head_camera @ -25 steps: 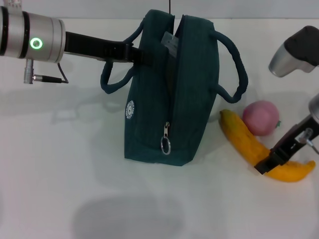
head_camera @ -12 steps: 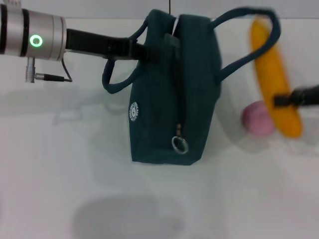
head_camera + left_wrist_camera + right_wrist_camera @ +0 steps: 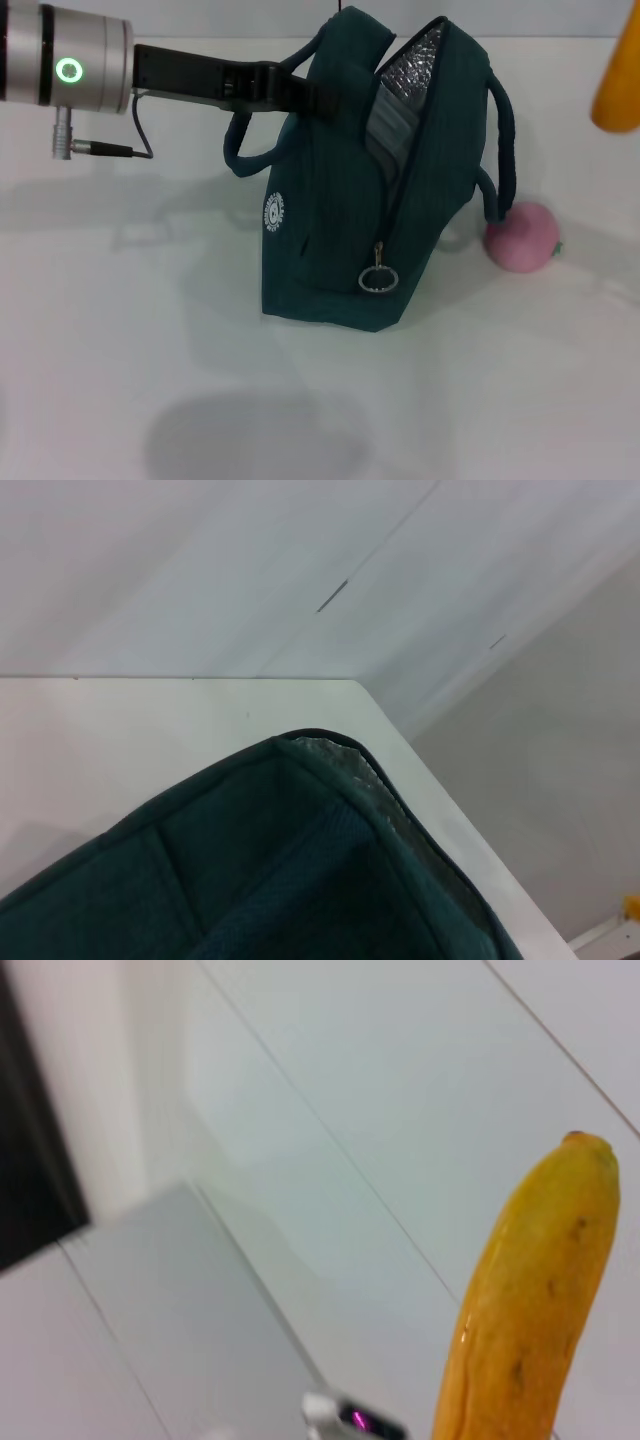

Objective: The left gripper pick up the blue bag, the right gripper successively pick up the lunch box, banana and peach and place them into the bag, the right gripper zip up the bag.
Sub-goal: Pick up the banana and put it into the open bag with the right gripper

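Head view gives you the blue bag (image 3: pixel 350 215) standing on the white table (image 3: pixel 150 330), its mouth gaping so the silver lining (image 3: pixel 415 65) and a grey lunch box (image 3: pixel 390 135) inside show. Your left gripper (image 3: pixel 300 95) reaches in at the bag's upper edge on the side away from the peach, its black fingers clamped on the fabric by the near handle (image 3: pixel 245 150). The zipper pull (image 3: pixel 379 278) hangs low on the bag's front seam. Just beside the bag, on the opposite side from the left arm, the pink peach (image 3: pixel 522 236) rests on the table, close to the drooping handle (image 3: pixel 500 150). Well above the peach, at the frame edge, you see the banana (image 3: pixel 618 85) lifted clear of the table. Right wrist view shows the banana (image 3: pixel 530 1310) upright and close; you cannot tell from any picture how the right gripper's fingers sit. Left wrist view shows the bag's top, the table and the walls.
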